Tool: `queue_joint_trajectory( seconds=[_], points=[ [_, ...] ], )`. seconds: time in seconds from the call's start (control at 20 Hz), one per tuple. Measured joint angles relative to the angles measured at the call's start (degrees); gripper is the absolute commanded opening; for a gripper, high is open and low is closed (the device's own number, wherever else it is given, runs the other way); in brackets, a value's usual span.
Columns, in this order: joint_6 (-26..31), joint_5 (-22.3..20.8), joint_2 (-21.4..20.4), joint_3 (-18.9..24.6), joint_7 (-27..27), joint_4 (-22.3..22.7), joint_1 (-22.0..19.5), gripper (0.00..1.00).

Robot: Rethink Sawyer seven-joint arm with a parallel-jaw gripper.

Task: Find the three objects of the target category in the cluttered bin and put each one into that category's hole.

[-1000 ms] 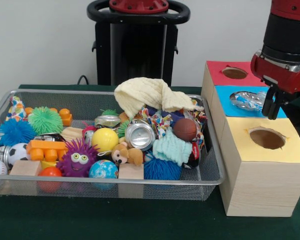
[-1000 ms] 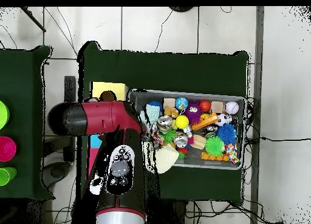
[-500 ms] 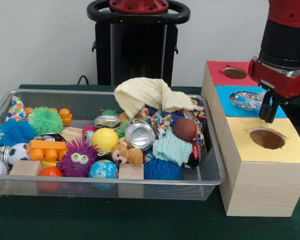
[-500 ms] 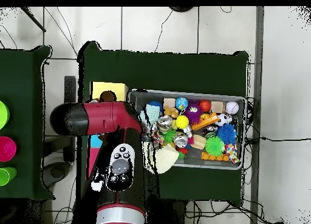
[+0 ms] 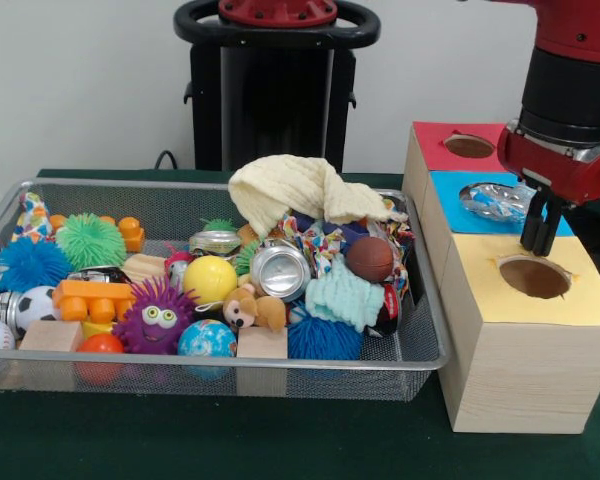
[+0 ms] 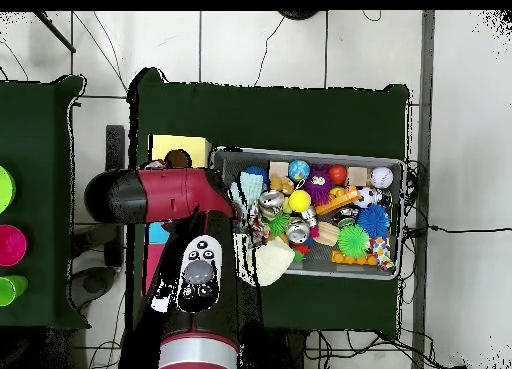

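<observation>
The wire mesh bin is full of toys: a crushed silver can, a yellow ball, a purple spiky toy, a brown ball and a pale yellow cloth. To its right stand three wooden boxes with red, blue and yellow tops, each with a hole. A crumpled silver-and-blue thing sits in the blue top's hole. My gripper hangs just above the yellow top's hole, closed and empty. In the overhead view my arm hides it.
The bin also holds a soccer ball, an orange block, wooden blocks, a globe ball and blue spiky balls. The black pedestal stands behind the bin. Coloured cups stand on a side table.
My gripper has shifted a little left and lower, from beside the blue top toward the yellow top's hole. The toys in the bin have not moved.
</observation>
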Motion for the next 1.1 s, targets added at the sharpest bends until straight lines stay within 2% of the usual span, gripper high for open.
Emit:
queue_joint_trajectory(
  seconds=[0.85, 1.1],
  points=[
    [-0.5, 0.0, -0.2, 0.0, 0.0, 0.4, 0.0, 0.0],
    [-0.5, 0.0, -1.0, 0.0, 0.0, 2.0, -0.2, 0.0]
  ],
)
